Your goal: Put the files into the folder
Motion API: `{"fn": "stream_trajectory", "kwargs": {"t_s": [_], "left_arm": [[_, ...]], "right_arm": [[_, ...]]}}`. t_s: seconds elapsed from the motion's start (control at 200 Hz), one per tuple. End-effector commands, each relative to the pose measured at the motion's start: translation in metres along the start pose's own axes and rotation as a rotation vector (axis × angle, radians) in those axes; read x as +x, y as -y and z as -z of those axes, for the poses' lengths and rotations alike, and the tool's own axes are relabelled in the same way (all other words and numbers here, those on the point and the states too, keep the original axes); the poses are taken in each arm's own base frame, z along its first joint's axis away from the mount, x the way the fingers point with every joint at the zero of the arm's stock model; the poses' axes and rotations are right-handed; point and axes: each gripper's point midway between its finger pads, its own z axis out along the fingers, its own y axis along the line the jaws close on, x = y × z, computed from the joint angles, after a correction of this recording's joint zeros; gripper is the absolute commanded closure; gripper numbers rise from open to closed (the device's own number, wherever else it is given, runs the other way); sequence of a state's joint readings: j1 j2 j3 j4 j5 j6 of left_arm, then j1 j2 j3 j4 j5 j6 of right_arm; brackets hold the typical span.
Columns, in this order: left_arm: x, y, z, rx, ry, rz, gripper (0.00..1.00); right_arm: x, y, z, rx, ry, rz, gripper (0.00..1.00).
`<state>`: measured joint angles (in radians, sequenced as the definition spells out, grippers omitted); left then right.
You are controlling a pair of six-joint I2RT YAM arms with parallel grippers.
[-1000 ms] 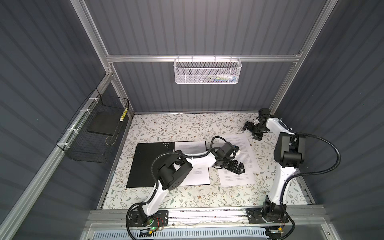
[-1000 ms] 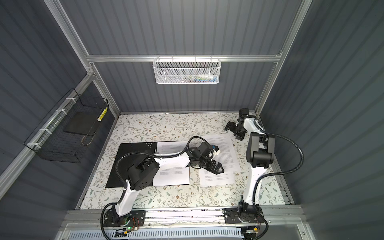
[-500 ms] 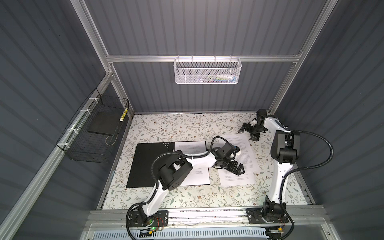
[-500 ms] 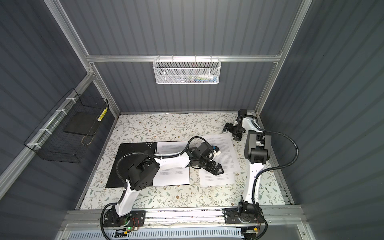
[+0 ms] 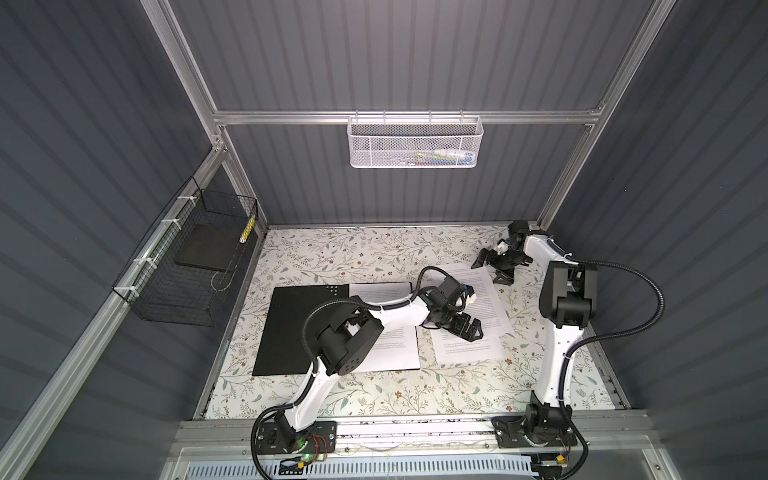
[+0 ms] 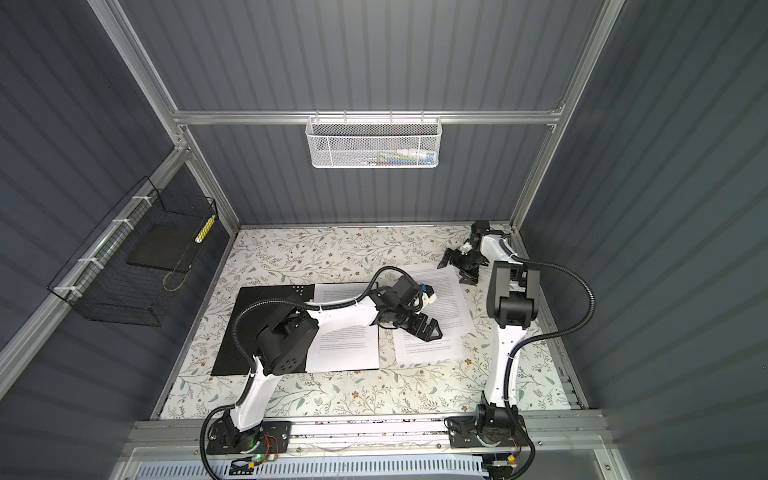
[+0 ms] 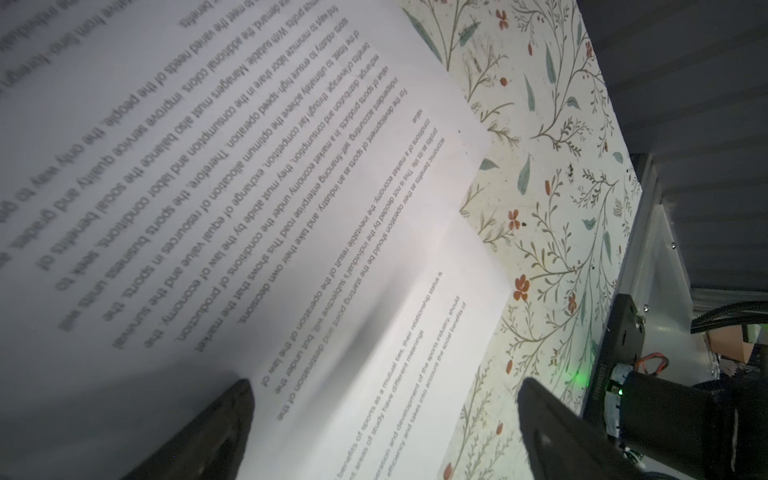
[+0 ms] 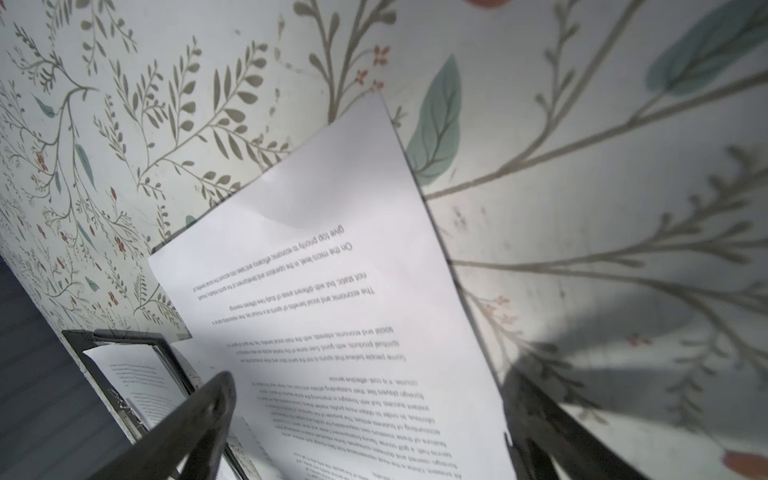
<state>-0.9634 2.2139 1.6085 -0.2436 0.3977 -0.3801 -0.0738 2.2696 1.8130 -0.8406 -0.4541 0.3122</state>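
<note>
A floral-patterned table [image 5: 340, 253] filled the floor of a grey-walled cell, seen from above. On its left part the black folder [image 5: 291, 332] lay open and flat, and its right half carried a stack of filed sheets [image 5: 399, 357] of printed white paper. Just beside the folder, on bare table, the loose files [image 5: 469, 353] lay as at least two overlapping sheets, the upper one skewed.

The left gripper [image 5: 473, 332] reached across the folder and hung low over these sheets, jaws spread wide and grasping nothing. Whether it touched the paper could not be told. The right gripper [image 5: 492, 272] sat at the far corner of the skewed sheet, equally wide open and empty.

Several things could go wrong. Thin paper lying flat gives fingers no edge, so a pinch would likely crease or buckle it. A push might move only the top sheet, fanning the pile further. The left arm, stretched over the folder, could brush the filed sheets askew.
</note>
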Motion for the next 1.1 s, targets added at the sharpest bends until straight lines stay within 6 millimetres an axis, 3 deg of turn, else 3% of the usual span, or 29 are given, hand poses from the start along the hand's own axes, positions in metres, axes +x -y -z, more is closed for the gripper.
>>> {"fn": "stream_trajectory", "kwargs": {"t_s": [0.0,0.305,0.52,0.775,0.946,1.091], "left_arm": [[0.052,-0.041,-0.021,-0.093,-0.171,0.074,0.0],[0.053,-0.043,-0.022,-0.087,-0.178,0.065,0.0],[0.054,-0.05,-0.016,-0.125,-0.176,0.062,0.0],[0.061,-0.055,-0.007,-0.146,-0.197,0.044,0.0],[0.068,-0.075,0.003,-0.253,-0.223,0.015,0.0],[0.075,-0.089,0.019,-0.34,-0.252,-0.031,0.0]], "right_arm": [[0.022,0.001,-0.01,-0.035,-0.077,-0.011,0.01],[0.037,-0.019,-0.002,-0.158,-0.081,-0.022,0.01],[0.035,0.005,0.039,-0.01,0.079,-0.098,0.01],[0.077,0.035,0.057,-0.015,0.122,-0.264,0.01],[0.103,0.031,0.063,-0.075,0.151,-0.286,0.01],[0.105,0.024,0.072,-0.109,0.196,-0.224,0.01]]}}
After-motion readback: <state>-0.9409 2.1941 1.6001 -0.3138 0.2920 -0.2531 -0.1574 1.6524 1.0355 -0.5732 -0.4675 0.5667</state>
